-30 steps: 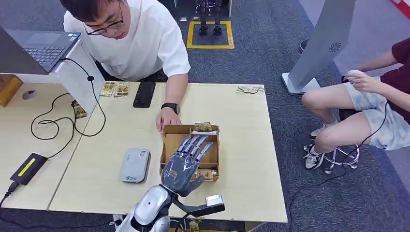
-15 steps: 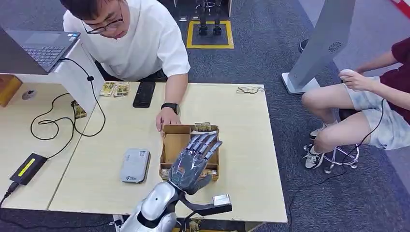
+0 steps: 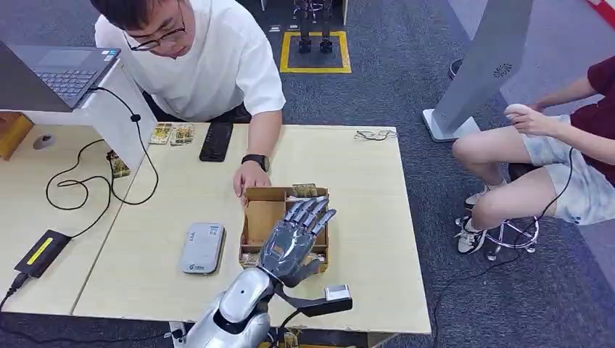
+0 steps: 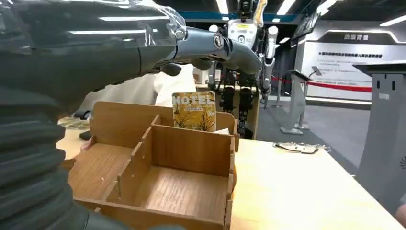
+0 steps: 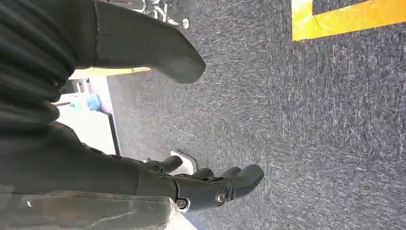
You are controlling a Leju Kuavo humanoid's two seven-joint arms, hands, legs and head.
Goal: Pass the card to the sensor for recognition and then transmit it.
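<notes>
So the left hand (image 3: 294,239) sits low centre of the head view, fingers spread flat and holding nothing, hovering over the wooden divided box (image 3: 255,217) in the middle of the table (image 3: 362,217). The card (image 3: 304,190), the one printed MOTEL, stands upright in the back compartment at the upper right corner of the box, so the fingertips are close to it but not touching. Looks to me like the reach-for-the-card step, task barely started. To do it well I'd say the fingers need to go over the inner divider and come down on the card's top edge, thumb on one face and fingers on the other, without nudging the box, since a person's hand (image 3: 250,177) rests right at its upper left corner. The sensor (image 3: 203,247) is probably that grey flat device left of the box, so the lift should leave room to swing that way. The left wrist view is the useful one: it shows the card (image 4: 194,111) face-on, sticking up above the box wall (image 4: 191,148), which the head view mostly flattens out. The right wrist view has the right hand (image 5: 201,184) hanging over grey carpet, fingers loosely curled and apart, nothing in it.
</notes>
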